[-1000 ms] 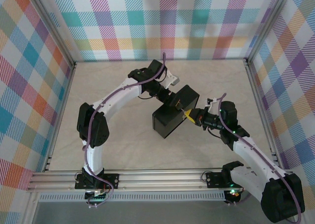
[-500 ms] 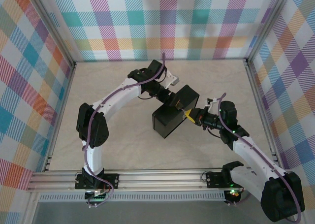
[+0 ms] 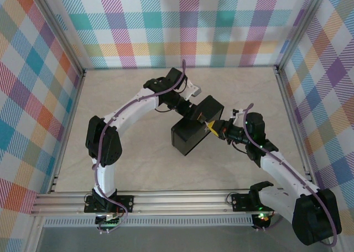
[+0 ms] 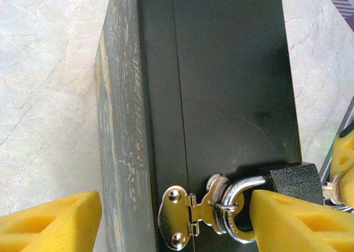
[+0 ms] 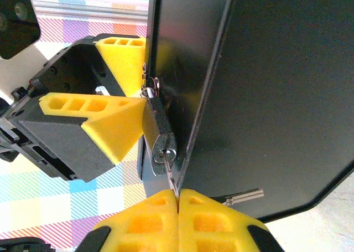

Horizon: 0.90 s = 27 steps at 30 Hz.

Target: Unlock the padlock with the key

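My right claw [image 5: 178, 201] clamped on the key [image 5: 172, 181], its tip in the padlock [image 5: 157, 124], forearm angled toward the box [image 4: 232, 69], my left claw [image 4: 177, 201] spread apart astride the box, touching the padlock.

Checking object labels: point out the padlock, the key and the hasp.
padlock [image 5: 159, 131], right wrist view, its body.
key [image 5: 172, 181], right wrist view, blade below the keyhole.
hasp [image 4: 178, 217], left wrist view, hinged plate.

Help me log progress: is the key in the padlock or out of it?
In, apparently: the key, pinched in the right gripper, meets the bottom end of the padlock with no gap. Depth cannot be told.
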Each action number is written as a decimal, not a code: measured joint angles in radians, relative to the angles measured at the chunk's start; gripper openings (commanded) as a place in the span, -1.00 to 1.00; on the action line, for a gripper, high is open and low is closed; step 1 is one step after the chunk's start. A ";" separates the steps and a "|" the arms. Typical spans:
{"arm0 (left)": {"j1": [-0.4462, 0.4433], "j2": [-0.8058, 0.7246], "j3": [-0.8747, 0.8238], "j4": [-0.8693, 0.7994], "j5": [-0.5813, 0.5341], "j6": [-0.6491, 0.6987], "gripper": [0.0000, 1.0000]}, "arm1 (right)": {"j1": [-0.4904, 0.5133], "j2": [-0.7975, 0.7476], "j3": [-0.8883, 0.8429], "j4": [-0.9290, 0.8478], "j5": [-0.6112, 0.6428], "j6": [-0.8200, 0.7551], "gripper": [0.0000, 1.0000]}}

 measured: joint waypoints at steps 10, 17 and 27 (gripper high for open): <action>0.000 0.000 0.000 -0.002 0.000 0.002 0.41 | 0.013 0.089 0.030 0.055 -0.003 0.000 -1.00; 0.011 -0.005 0.001 -0.002 -0.031 0.002 0.41 | 0.030 0.151 0.081 0.052 0.009 -0.007 -0.77; 0.003 -0.007 0.007 -0.013 -0.034 -0.006 0.42 | 0.000 0.077 0.169 -0.252 0.026 -0.217 -0.20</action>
